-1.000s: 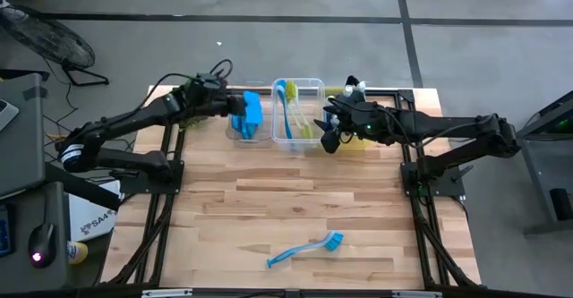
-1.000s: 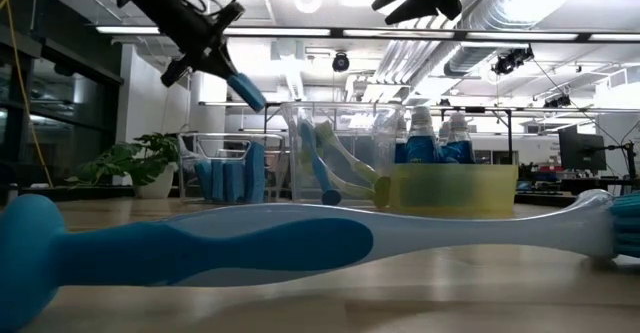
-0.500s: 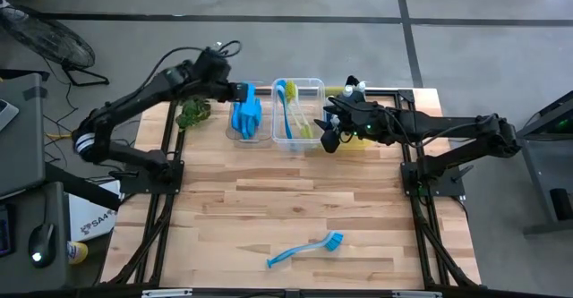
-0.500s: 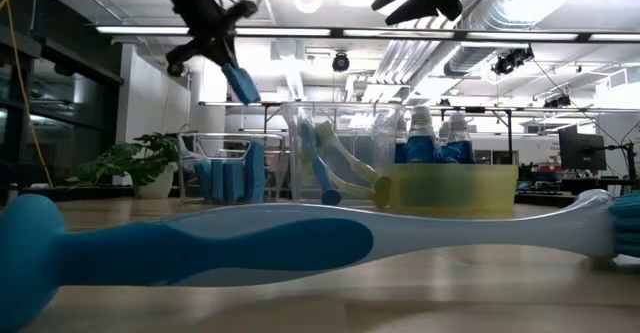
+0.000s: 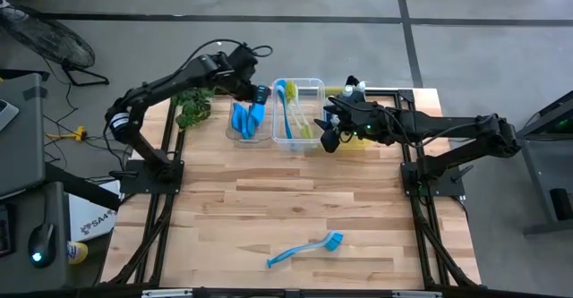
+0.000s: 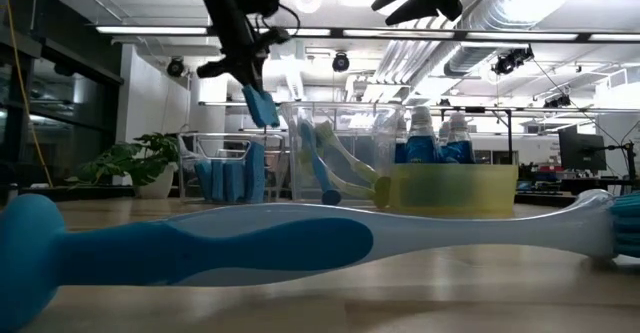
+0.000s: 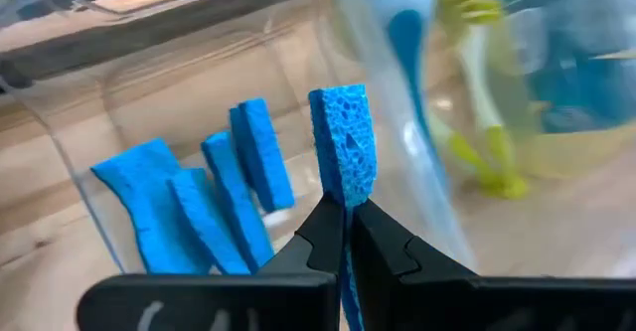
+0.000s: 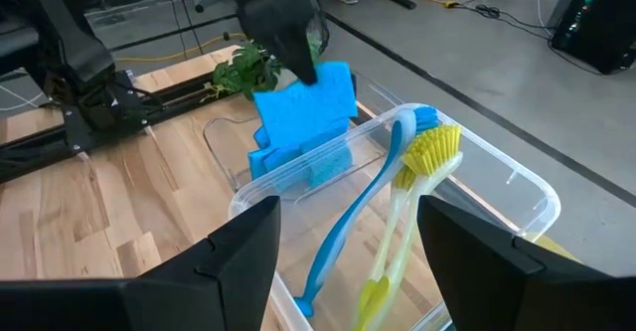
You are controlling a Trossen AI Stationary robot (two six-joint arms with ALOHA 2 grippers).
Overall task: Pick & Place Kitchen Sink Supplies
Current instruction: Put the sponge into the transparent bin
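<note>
Sponge (image 7: 344,142) held over the clear sponge bin (image 5: 240,130) by the left gripper (image 7: 343,234).
Its jaws are clenched on the blue sponge, above other sponges (image 7: 189,212) standing in this bin. The right gripper (image 5: 328,133) waits with jaws released, near the brush bin (image 5: 304,85); one blue brush (image 5: 304,250) lies on the desk (image 5: 269,200), well apart.

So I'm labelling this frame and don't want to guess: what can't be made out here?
- Bottles, low view: lower parts hidden by the yellow bin.
- Blue brush on the table, low view: both ends cut off by the picture's edges.
- Sponge held by the left gripper, left wrist view: lower end hidden behind the fingers.
- Sponges in the clear bin, high view: too small to count.
</note>
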